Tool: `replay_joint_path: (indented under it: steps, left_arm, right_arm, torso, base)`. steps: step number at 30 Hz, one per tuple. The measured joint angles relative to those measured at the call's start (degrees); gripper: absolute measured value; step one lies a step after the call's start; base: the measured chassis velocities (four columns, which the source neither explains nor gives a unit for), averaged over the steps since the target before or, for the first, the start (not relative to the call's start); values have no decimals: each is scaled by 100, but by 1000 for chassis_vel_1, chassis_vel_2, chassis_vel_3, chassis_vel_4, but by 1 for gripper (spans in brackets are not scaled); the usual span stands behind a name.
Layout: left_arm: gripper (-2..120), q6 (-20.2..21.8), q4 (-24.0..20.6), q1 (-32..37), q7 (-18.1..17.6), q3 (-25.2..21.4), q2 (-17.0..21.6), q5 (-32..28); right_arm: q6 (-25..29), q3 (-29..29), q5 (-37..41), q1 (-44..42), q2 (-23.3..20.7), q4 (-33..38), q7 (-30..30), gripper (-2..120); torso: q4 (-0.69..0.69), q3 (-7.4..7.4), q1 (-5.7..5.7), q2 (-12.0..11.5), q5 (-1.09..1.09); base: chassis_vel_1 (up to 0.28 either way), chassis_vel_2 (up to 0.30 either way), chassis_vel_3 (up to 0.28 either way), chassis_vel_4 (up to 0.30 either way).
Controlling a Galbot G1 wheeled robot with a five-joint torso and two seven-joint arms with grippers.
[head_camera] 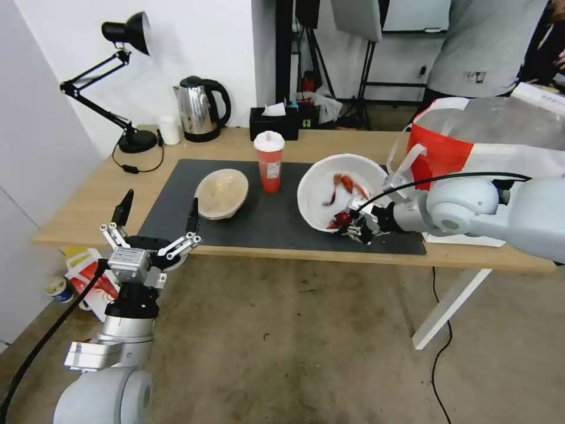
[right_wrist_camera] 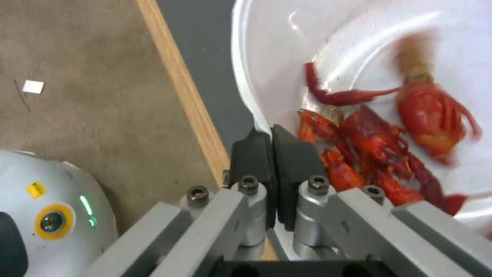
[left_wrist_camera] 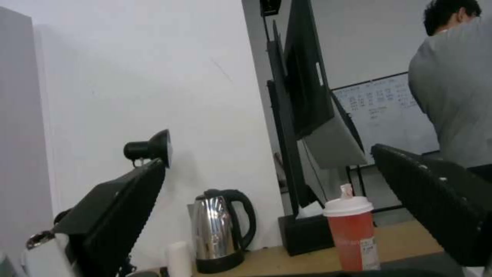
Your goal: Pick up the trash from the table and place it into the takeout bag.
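The right gripper (head_camera: 355,227) is at the near edge of the big white bowl (head_camera: 338,188), w/ its jaws squeezed tight on the rim, one pad inside and one outside, as the right wrist view shows (right_wrist_camera: 270,154). The bowl is tipped up toward the robot, and the red crayfish bits (right_wrist_camera: 389,142) sit low by the pinched rim. To do this step well, the arm should prob. lift slow and keep the bowl as flat as it can, so the bits don't slide out on the way to the takeout bag (head_camera: 471,141), which stands just beside the bowl at the right end of the surface (head_camera: 88,200). A thin rim can slip, so a steady hold matters. The left gripper (head_camera: 158,215) waits raised by the near left edge, jaws spread wide, holding nothing. Further back on the dark mat (head_camera: 265,218) are the beige bowl (head_camera: 222,192) and the red cup (head_camera: 269,161) w/ a white lid, both standing free. Behind them are a kettle (head_camera: 200,109), a lamp (head_camera: 126,35) and a black tissue box (head_camera: 273,121). Some bits look smeared, so they can't be counted. The arm hides the bowl's right edge. The bag's far side is cut off, and its inside is hard to make out.
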Motion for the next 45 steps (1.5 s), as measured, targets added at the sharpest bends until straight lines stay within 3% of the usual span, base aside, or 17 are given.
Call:
replay_joint_path:
  steps: [25, 38, 45]
  left_arm:
    - [100, 172, -54, -128, 8, -27, 109, -29]
    - [100, 182, 55, -210, 20, 29, 105, -6]
    - [100, 179, 161, -284, 31, 149, 83, 46]
  right_arm:
    - [155, -175, 477, 901, -55, -173, -143, 0]
    - [439, 40, 638, 1098, 288, 152, -170, 0]
    - [571, -458, 513, 1721, 465, 478, -335, 0]
  torso:
    - [0, 0, 0, 0, 0]
    - [0, -1, 1, 0, 1]
    - [0, -1, 0, 0, 0]
  base:
    - [0, 0, 0, 0]
    - [0, 0, 0, 0]
    - [0, 0, 0, 0]
